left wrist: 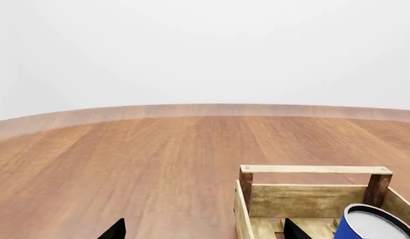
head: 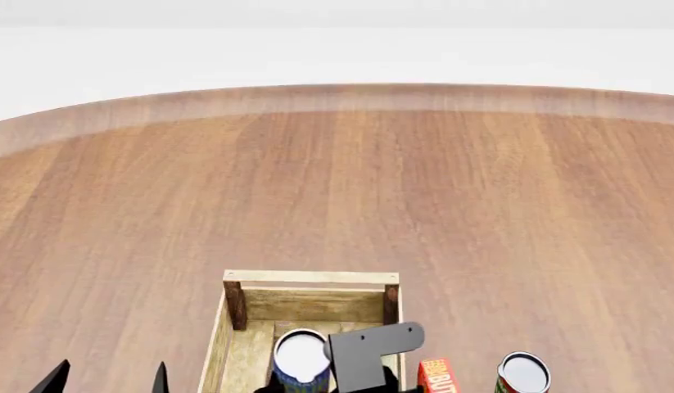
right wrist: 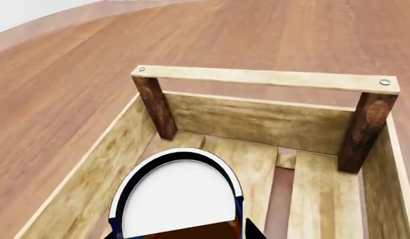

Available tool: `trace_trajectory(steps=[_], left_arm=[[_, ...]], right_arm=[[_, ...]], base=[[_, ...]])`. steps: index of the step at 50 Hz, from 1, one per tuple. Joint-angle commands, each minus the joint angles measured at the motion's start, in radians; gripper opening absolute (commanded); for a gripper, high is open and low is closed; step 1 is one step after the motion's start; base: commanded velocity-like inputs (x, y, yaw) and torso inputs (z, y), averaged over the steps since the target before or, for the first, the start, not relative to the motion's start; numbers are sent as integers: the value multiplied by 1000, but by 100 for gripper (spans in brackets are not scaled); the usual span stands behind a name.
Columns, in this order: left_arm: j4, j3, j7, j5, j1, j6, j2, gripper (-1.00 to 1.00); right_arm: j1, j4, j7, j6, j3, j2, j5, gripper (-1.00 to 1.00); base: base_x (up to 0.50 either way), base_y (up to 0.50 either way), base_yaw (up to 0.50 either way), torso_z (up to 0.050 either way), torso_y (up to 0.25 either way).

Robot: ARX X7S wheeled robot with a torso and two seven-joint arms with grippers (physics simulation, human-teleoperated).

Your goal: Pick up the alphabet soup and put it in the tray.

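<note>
wood table [head: 424, 205] | alphabet soup [right wrist: 178, 196] inside tray [right wrist: 258, 78] | both jaws' state unclear

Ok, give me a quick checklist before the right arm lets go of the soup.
1. Soup inside the tray walls: ok.
2. Soup upright: ok, its pale top faces up.
3. Soup resting on the slats: cannot tell, its base is hidden.
4. Right end effector grip state: cannot tell, the fingertips show beside the soup, but their contact is unclear.
5. Left end effector clear of the tray: ok, it is beside it.
6. Other cans outside the tray: ok.
</note>
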Motion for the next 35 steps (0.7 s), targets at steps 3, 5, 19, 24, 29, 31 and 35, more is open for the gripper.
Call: trace_trajectory(steps=[3, 5, 19, 24, 29, 31, 35], left_arm=[[0, 2, -2, -6, -1, 3, -2, 100], [-2, 3, -2, -6, -1, 4, -2, 100], [-5, 9, -5, -8, -3, 7, -2, 100], [-7, 11, -5, -9, -3, 9, -2, 100], [-10, 13, -5, -10, -5, 11, -2, 100], [-11, 13, -5, -11, -6, 11, -2, 100], [-10, 13, -7, -11, -6, 11, -3, 100]], right_arm=[[57, 108, -7, -15, -21, -18, -16, -100], [61, 118, -6, -15, -28, -19, -17, -100], [77, 156, 3, -18, -57, -20, -7, -100], [82, 163, 7, -16, -68, -19, -3, -100], [86, 164, 6, -12, -76, -16, 6, -100], [87, 163, 6, -8, -79, -15, 10, -100], [89, 165, 3, -1, -81, -14, 22, -100]], base=[[0, 0, 0, 3, 0], [0, 0, 0, 0, 0], [0, 0, 0, 0, 1], [0, 0, 0, 0, 0], [0, 0, 1, 0, 0], [0, 0, 0, 0, 0], [0, 0, 1, 0, 0]])
